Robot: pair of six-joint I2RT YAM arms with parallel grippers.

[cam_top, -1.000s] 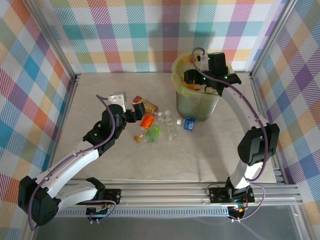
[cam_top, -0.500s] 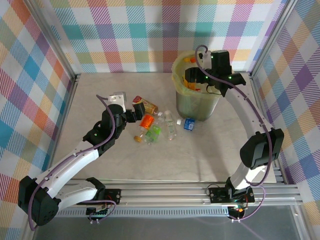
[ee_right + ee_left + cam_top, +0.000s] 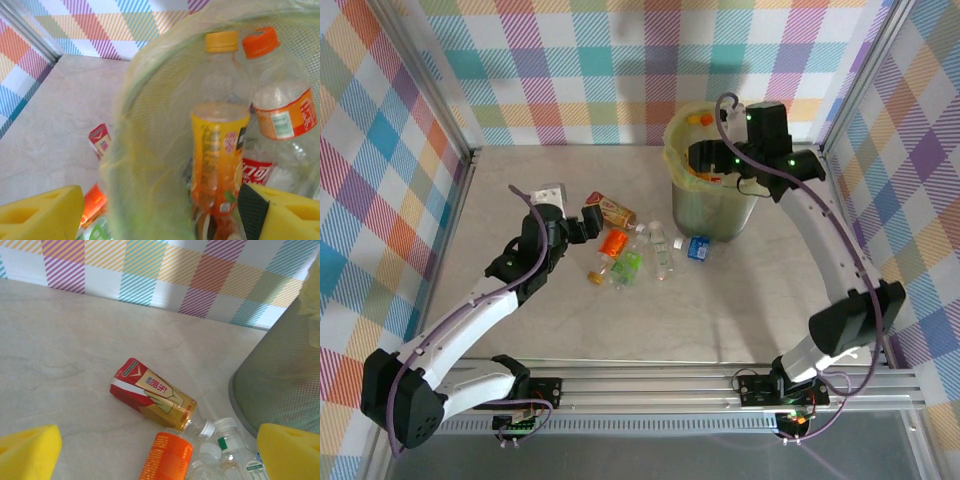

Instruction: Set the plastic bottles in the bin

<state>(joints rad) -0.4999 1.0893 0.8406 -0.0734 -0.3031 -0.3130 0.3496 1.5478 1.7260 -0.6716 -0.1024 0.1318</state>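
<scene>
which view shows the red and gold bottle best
Left wrist: the red and gold bottle lies whole and close on the table, label and white cap clear. Top external shows it small, by the left gripper. Right wrist shows a red end beside the bin.

1. In the left wrist view, the bottom edge cuts off both yellow pads [image 3: 27, 455] of your left gripper [image 3: 159, 454].
2. The same edge crops the orange-label bottle [image 3: 167, 457] and the clear bottles [image 3: 232, 455] beside it.
3. The right edge slices the bin [image 3: 280, 370], leaving part of its wall.
4. In the right wrist view, the bin's near rim is a soft blur and hides part of a red-label bottle [image 3: 101, 140] beyond it.
5. Inside, a yellow-label bottle [image 3: 220, 155] covers those behind it.
6. From above, your right gripper [image 3: 712, 165] covers part of the bin's mouth; the bottles inside are too small to tell apart.
</scene>
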